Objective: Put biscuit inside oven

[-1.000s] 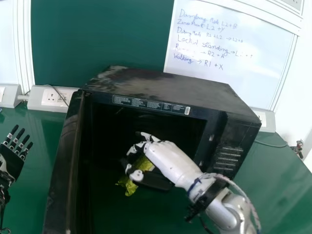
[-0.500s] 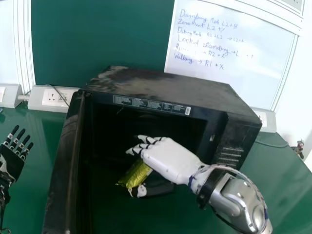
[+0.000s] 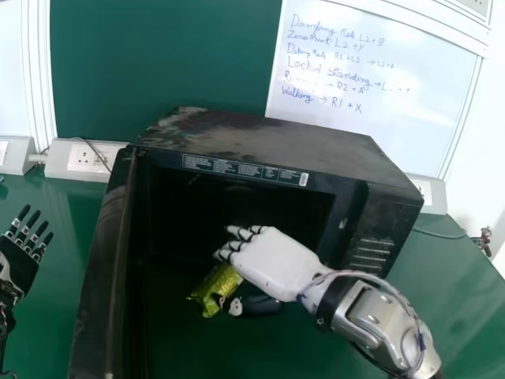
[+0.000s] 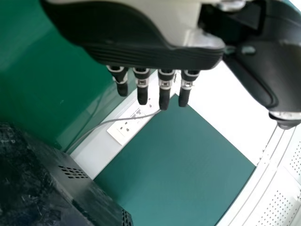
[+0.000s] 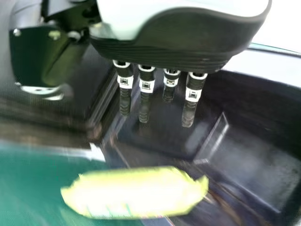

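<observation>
- Though the right robot hand (image 3: 272,262) hides some of the biscuit (image 3: 223,283) at the oven's (image 3: 276,140) mouth, head view shows the door (image 3: 99,276) before the left robot hand (image 3: 17,260).
- Left wrist: fingers straight; oven cut off.
- Right wrist: blurred; fingers extended, biscuit near.

whiteboard (image 3: 371,87) mounted beside dark green panel (image 3: 166,63); white socket strip (image 3: 59,160) set along back of green table (image 3: 442,292).

Whiteboard (image 3: 371,87), green board (image 3: 166,63), green table (image 3: 434,276), wall sockets (image 3: 85,158)
</observation>
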### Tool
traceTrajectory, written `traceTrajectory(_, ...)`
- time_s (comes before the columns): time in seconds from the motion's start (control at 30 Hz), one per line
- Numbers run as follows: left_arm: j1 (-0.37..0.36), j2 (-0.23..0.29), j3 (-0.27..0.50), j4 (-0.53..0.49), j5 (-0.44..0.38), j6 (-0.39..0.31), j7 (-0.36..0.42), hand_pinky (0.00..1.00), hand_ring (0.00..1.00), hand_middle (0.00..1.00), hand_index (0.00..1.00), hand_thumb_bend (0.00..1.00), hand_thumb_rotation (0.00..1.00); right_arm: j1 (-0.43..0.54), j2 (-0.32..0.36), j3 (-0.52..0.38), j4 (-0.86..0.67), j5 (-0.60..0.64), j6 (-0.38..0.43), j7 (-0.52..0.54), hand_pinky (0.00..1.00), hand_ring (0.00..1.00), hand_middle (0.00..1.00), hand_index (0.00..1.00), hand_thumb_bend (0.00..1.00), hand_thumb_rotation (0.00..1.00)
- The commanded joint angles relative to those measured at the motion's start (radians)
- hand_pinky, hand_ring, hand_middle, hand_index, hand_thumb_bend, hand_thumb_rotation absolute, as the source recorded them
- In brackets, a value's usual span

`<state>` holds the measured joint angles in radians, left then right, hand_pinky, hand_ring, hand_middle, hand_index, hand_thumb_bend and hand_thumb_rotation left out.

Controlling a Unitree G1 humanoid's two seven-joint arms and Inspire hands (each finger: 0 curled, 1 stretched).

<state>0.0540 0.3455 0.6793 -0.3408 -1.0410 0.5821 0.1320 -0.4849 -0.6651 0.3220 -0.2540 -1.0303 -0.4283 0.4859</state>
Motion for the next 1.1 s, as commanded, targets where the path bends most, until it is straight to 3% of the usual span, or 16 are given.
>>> traceTrajectory(0.0, 0.000, 0.005, 0.006, 0.003, 0.001, -0.009, -0.009, 1.00, 1.00, 1.00, 1.00, 0.63, 0.17, -0.032, -0.013, 0.016, 0.017, -0.029, -0.012, -0.007, 0.81, 0.88, 0.87, 0.87, 0.62, 0.00)
traceTrajectory(0.6, 0.003, 0.003, 0.009, 0.003, 0.001, -0.013, -0.008, 1.00, 1.00, 1.00, 1.00, 0.65, 0.16, -0.113, -0.034, 0.075, 0.140, -0.126, -0.083, -0.060, 0.86, 0.93, 0.92, 0.91, 0.67, 0.00)
traceTrajectory(1.07, 0.002, -0.001, 0.005, 0.005, -0.002, -0.016, -0.007, 1.00, 1.00, 1.00, 1.00, 0.68, 0.15, -0.112, -0.027, 0.096, 0.135, -0.248, -0.058, -0.132, 0.94, 1.00, 1.00, 1.00, 0.65, 0.04)
